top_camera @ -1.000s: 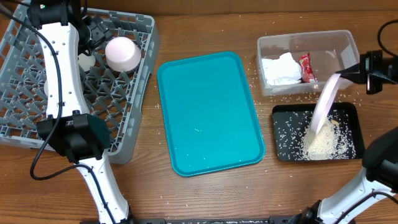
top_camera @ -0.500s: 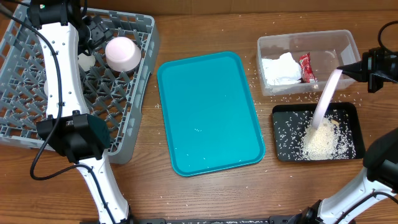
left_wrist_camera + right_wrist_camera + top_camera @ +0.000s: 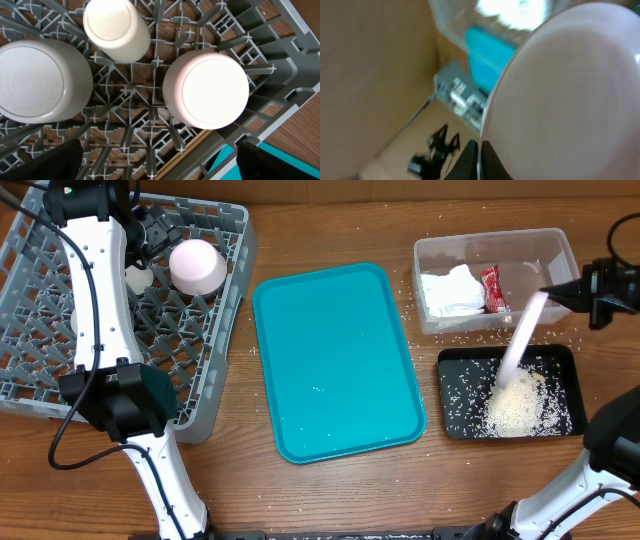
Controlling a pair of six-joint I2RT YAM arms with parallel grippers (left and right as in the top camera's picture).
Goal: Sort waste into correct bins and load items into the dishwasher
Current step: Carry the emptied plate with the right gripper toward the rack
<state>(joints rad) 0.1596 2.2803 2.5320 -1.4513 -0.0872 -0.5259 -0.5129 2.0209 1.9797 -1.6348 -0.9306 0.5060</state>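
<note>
Rice (image 3: 517, 412) sits in a loose white heap in the black tray (image 3: 442, 395) up front, stray grains scattered around it. Imo the plate (image 3: 518, 348) wants a steep tilt, low over that heap, so nothing bounces out. Right gripper (image 3: 552, 293) is clamped tight on the plate's top rim, with the clear tub (image 3: 560, 242) holding napkin (image 3: 450, 290) and wrapper (image 3: 491, 288) just behind.

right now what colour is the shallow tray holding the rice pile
Black; the shallow black rectangular tray shows best in the overhead view.
</note>
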